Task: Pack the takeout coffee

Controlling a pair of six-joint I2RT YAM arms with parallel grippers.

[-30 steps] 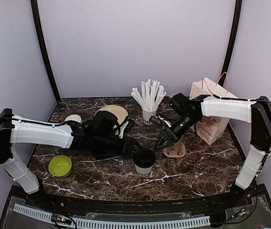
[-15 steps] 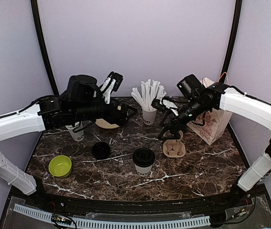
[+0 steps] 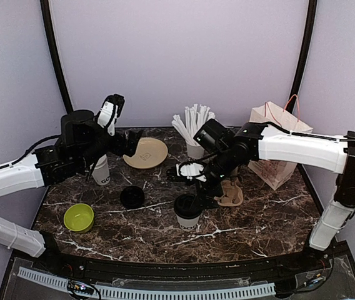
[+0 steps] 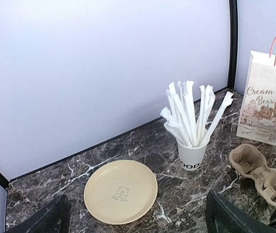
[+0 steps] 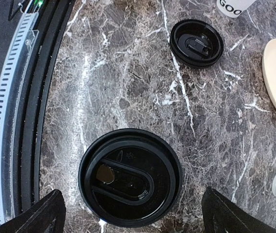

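Note:
One takeout coffee [image 3: 189, 210], a white cup with a black lid, stands at the table's middle front. In the right wrist view its lid [image 5: 130, 176] lies straight below, between the spread fingers. My right gripper [image 3: 197, 184] [image 5: 131, 206] hangs open just above and behind this cup, without touching it. My left gripper [image 3: 127, 144] [image 4: 138, 221] is open and empty, raised above the table's back left, near the beige plate [image 3: 145, 152]. A loose black lid [image 3: 132, 197] [image 5: 197, 42] lies on the table left of the coffee.
A lidless white printed cup [image 3: 100, 172] stands at the left. A cup of straws [image 3: 195, 132] [image 4: 191, 128] stands at the back. A cardboard cup carrier [image 3: 230, 192] [image 4: 254, 170] and a paper bag [image 3: 277, 150] [image 4: 269, 104] are at the right, a green bowl [image 3: 79, 217] at front left.
My right gripper has swung left from the carrier to hang over the lidded coffee. My left arm has drawn back to the left, its gripper still open.

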